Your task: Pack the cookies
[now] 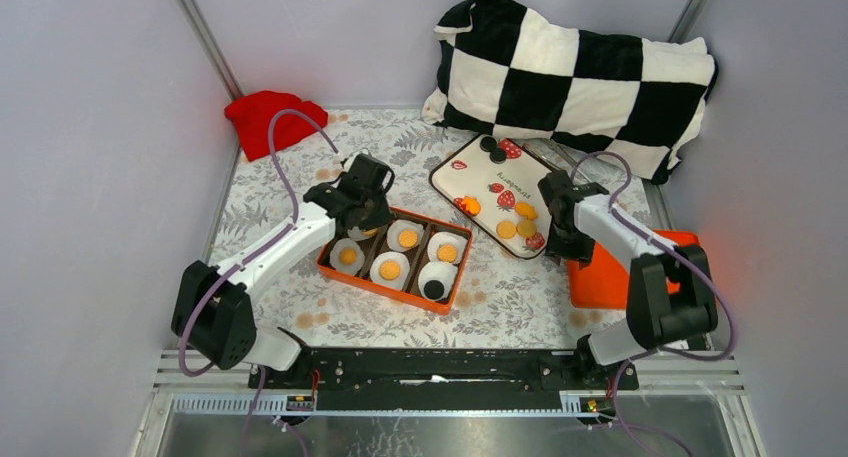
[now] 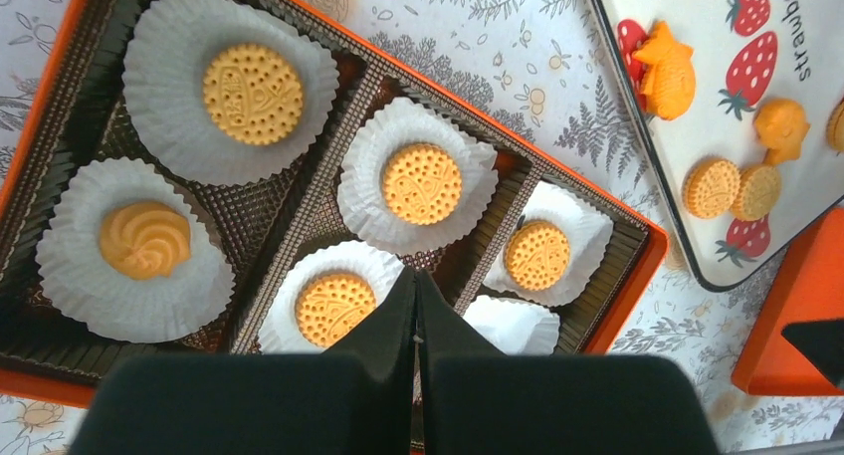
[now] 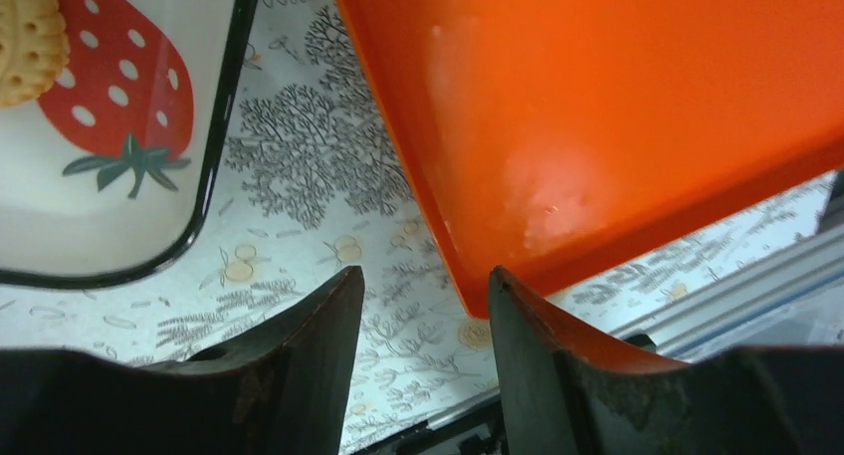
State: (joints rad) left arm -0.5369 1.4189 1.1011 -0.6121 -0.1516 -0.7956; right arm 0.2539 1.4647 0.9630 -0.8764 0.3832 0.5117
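An orange box (image 1: 383, 288) with a brown insert holds white paper cups. Golden cookies (image 1: 407, 238) lie in most cups and a black cookie (image 1: 434, 289) in the near right one. My left gripper (image 1: 365, 220) hovers over the box's far left corner, shut and empty. In the left wrist view its tips (image 2: 415, 274) meet above the cups, with round cookies (image 2: 422, 183) and a swirled one (image 2: 144, 239) below. More cookies (image 1: 525, 212) lie on the white strawberry tray (image 1: 470, 172). My right gripper (image 1: 563, 245) is open and empty at the tray's near right edge (image 3: 204, 196), above the tablecloth (image 3: 426, 286).
An orange lid (image 1: 600, 282) lies right of the tray, close to my right gripper, and fills the upper right of the right wrist view (image 3: 597, 107). A black-and-white checkered pillow (image 1: 570, 72) lies at the back right, a red cloth (image 1: 272, 120) at the back left. Walls close in on both sides.
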